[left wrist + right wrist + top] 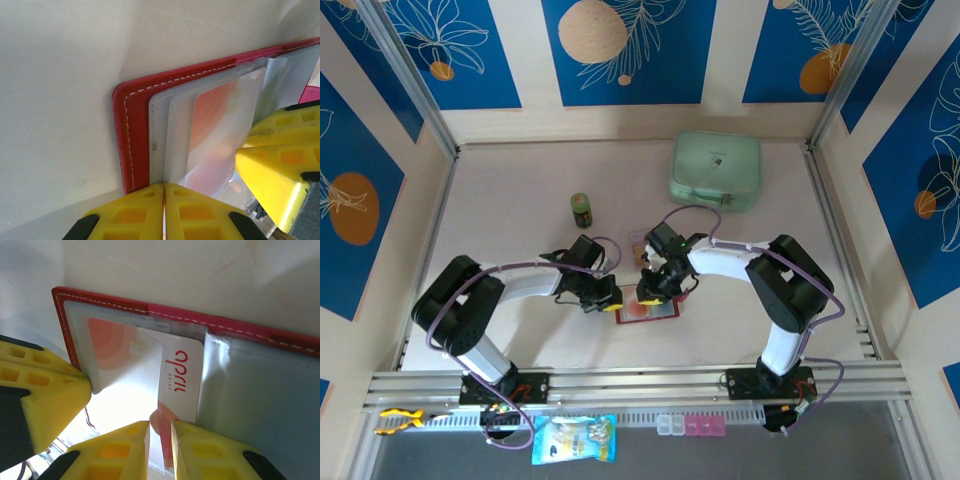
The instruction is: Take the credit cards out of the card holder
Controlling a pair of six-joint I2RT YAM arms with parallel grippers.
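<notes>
Your right fingers (180,440) are slightly apart at the near edge of a white card (182,372) with red lettering. The card sticks partway out of a frosted sleeve (120,365), and its orange-marked half lies under the plastic. Beside it, a shiny clear sleeve (260,405) covers the other half of the red wallet (225,322).

Your left fingers (164,210) are pressed together, with their tips against the wallet's edge where the stitched cover and the sleeves meet. You cannot tell whether anything is pinched between them. In that view the card's orange shows through the sleeve, and your right fingers sit just to the right.

From above, the wallet lies open and flat on the table (520,200), near the front rail between your two arms. Both sets of fingers are down on it, side by side.

Farther back, a small dark jar (581,209) stands behind your left arm. A mint-green case (715,170) lies at the far right. In front of the rail are a blue packet (575,438) and some small pill boxes (692,425).
</notes>
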